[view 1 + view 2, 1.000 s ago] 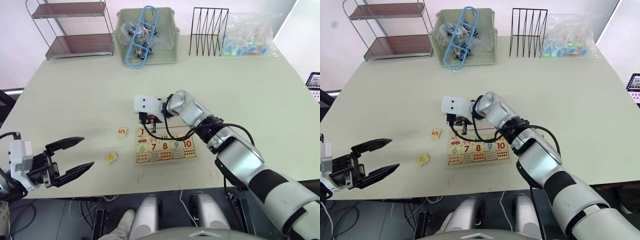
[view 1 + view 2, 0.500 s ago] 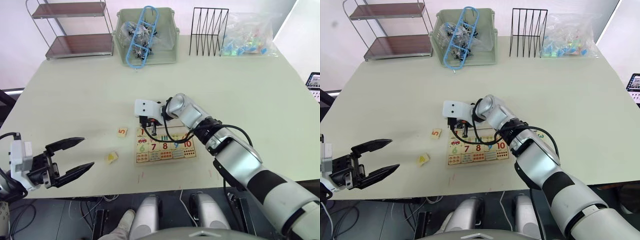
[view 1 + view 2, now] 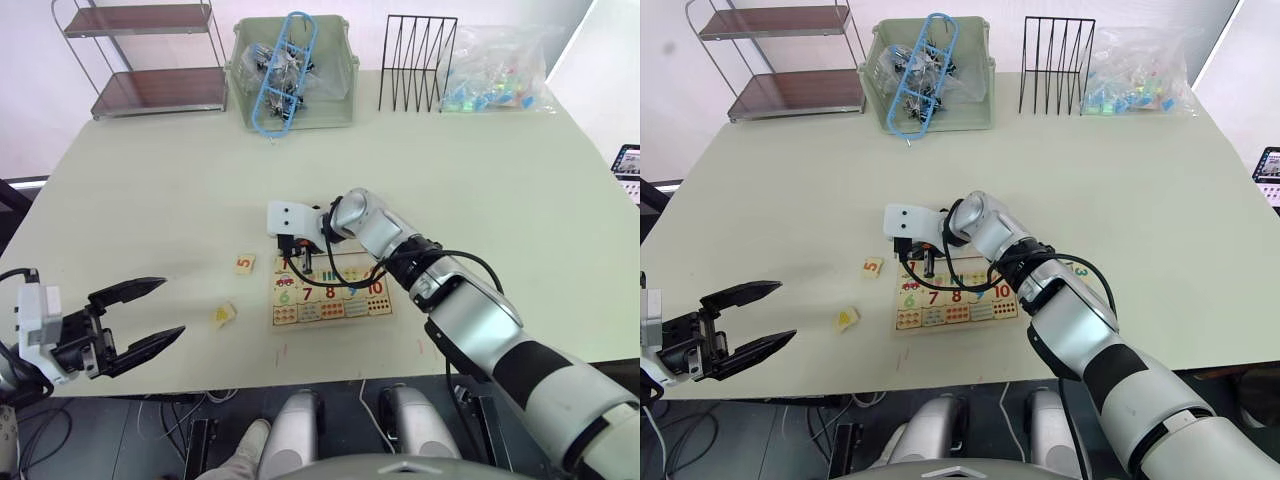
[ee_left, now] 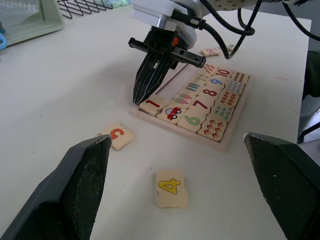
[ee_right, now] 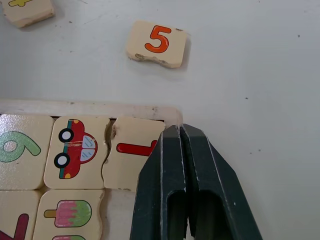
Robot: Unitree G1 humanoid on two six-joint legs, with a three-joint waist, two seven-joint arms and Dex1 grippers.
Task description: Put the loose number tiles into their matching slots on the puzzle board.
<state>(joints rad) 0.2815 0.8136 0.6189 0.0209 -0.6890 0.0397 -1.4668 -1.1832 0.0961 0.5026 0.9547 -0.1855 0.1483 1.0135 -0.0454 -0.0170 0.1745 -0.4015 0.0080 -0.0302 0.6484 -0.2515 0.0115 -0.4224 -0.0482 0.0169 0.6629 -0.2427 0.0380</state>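
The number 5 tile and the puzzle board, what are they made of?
The number 5 tile looks like pale, unvarnished wood: matte, with a chipped edge and a printed orange numeral. The puzzle board seems the same light wood, with a thin raised rim, though plywood is possible.

At least four loose tiles beside one puzzle board

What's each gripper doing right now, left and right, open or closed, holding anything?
Left gripper: open, holding nothing, hovering off the table's near edge.
Right gripper: shut, empty, fingertips at the pale wooden tile with the red numeral 1 in the board's corner slot.
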